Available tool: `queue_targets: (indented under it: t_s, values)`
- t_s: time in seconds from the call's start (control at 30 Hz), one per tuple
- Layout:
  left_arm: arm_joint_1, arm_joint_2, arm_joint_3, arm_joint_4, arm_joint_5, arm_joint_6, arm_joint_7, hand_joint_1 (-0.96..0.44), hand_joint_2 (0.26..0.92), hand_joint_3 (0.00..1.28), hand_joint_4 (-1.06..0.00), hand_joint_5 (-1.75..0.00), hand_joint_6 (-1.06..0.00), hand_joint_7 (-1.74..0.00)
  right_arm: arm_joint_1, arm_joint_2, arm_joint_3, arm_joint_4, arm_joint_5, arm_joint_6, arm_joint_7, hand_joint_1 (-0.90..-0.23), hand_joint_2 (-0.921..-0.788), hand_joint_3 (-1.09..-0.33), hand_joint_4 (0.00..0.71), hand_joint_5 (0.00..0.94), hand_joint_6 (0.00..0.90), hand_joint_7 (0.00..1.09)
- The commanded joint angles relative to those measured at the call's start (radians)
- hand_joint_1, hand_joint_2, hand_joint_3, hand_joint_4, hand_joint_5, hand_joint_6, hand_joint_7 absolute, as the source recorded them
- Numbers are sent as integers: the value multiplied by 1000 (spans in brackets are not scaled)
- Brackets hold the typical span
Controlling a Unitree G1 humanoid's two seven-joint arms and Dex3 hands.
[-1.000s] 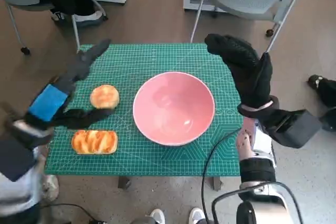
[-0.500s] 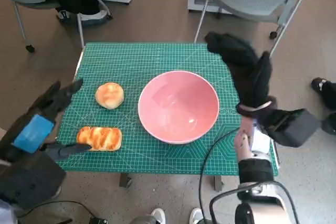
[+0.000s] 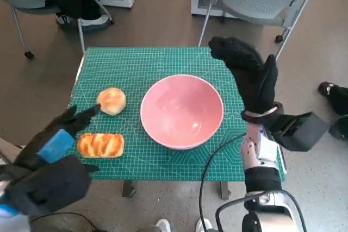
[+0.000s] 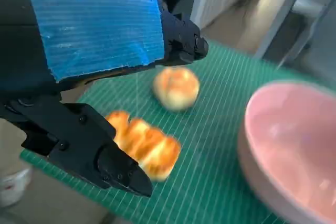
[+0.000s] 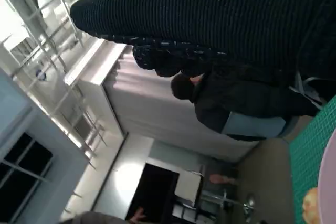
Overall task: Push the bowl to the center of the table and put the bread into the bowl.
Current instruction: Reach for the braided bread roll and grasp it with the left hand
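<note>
Bread is not yet in the pink round bowl (image 3: 182,111), which sits mid-worktop: a round bun (image 3: 111,101) and a glazed pull-apart loaf (image 3: 101,145) lie left of it. Nearby, the left hand (image 3: 57,148) is spread and empty for a grasp; the right hand (image 3: 247,74) is raised beside the bowl, empty, fingers extended.

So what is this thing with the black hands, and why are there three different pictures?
It is a robot, and the pictures come from its own cameras. One looks down from its head; the other two sit behind each wrist. On the green mat are a pink bowl, a round bun and a long braided bread. The left robot hand, the one with blue tape, hovers open near the breads and holds nothing. The right robot hand, in a knitted glove, is raised beside the bowl, also with nothing in it. Its wrist camera is turned, showing mostly the glove, the room and a seated person.
</note>
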Motion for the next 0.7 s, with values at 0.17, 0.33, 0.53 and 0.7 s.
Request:
queue_targets:
  t_s: [0.17,0.33,0.53,0.7]
  values:
    - [-57,31,-106,62,48,26,-12,11,689,19,1,1,-183,0,12,-7,3,17,8,18,21,-693,-921,-871,84,2,174,19]
    - [-103,18,-167,152,73,18,-6,1,688,15,1,1,-177,0,11,-10,1,22,8,15,27,-693,-921,-872,85,2,174,20]
    - [-164,-9,-237,271,109,21,10,-17,688,13,1,1,-181,-3,5,-16,-2,31,6,11,27,-694,-921,-874,84,1,173,20]
    - [-207,-33,-270,376,128,16,26,-56,688,11,1,1,-189,-5,4,-16,-1,35,0,8,20,-694,-921,-875,87,2,173,21]
